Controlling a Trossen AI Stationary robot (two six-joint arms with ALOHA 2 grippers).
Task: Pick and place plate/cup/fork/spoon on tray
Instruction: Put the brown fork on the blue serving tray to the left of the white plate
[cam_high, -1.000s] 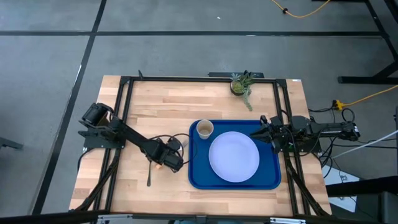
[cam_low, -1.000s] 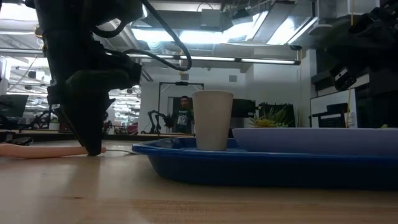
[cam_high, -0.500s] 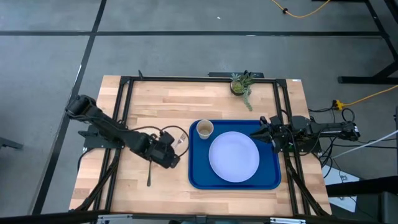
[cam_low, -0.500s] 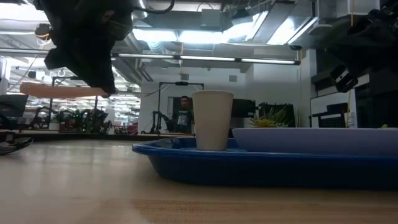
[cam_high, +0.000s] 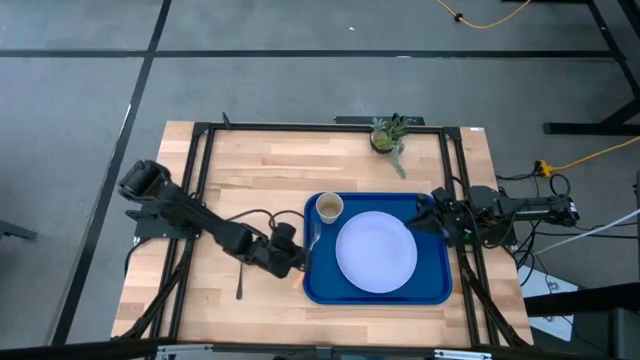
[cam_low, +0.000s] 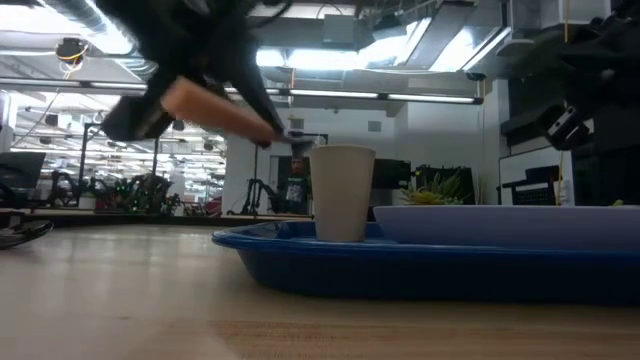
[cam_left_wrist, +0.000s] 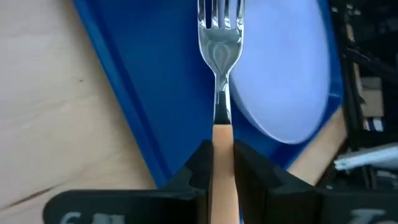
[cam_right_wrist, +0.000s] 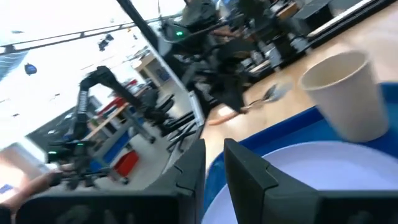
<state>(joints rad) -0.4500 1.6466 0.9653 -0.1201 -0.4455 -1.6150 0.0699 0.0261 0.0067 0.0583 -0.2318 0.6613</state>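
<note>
Fork, light and stiff, sits clamped by its wooden handle in the left gripper over the tray, likely a secure hold; right gripper waits, slightly parted.

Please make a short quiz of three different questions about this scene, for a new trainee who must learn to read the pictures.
1. True or false: the left gripper is shut on the fork, whose tines reach over the tray.
2. Which thing is not on the tray: A, the plate; B, the cup; C, the spoon?
3. Fill the gap: the right gripper waits at the tray's ____ edge in the high view.

Key
1. True: the fingers clamp the orange handle.
2. C: the spoon lies on the wooden table, left of the tray.
3. Right.
</note>
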